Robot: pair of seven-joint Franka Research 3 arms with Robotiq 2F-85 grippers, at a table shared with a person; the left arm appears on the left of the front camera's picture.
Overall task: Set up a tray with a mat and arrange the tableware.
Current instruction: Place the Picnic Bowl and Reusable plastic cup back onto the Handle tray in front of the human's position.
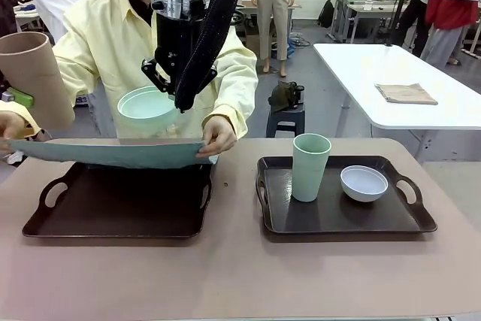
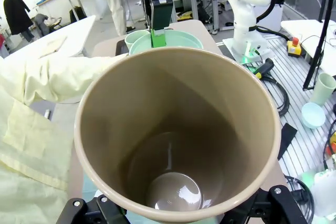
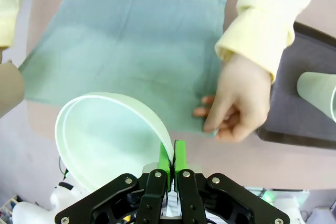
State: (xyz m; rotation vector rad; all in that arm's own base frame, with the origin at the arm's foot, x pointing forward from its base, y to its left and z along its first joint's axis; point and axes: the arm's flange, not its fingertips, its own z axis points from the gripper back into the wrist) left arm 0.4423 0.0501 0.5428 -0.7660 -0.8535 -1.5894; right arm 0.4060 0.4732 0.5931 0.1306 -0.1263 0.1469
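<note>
A person across the table holds a teal mat (image 1: pixel 113 153) flat above the empty dark tray (image 1: pixel 116 208), one hand (image 3: pixel 236 103) on its corner. My right gripper (image 1: pixel 174 95) hangs over the mat, its green pads shut on the rim of the mint green bowl (image 1: pixel 146 105); the right wrist view shows the pinch (image 3: pixel 172 162) on the bowl (image 3: pixel 105 135). At the far left my left gripper (image 2: pixel 178 216) is shut around the tan tumbler (image 1: pixel 26 73), whose open mouth (image 2: pixel 176 129) faces the left wrist camera.
A second dark tray (image 1: pixel 406 219) at the right holds the sage green tumbler (image 1: pixel 310 167) and the pale blue-white bowl (image 1: pixel 364 183). The person's yellow sleeves (image 1: pixel 233 73) reach over the table's far edge. Bare table lies in front of both trays.
</note>
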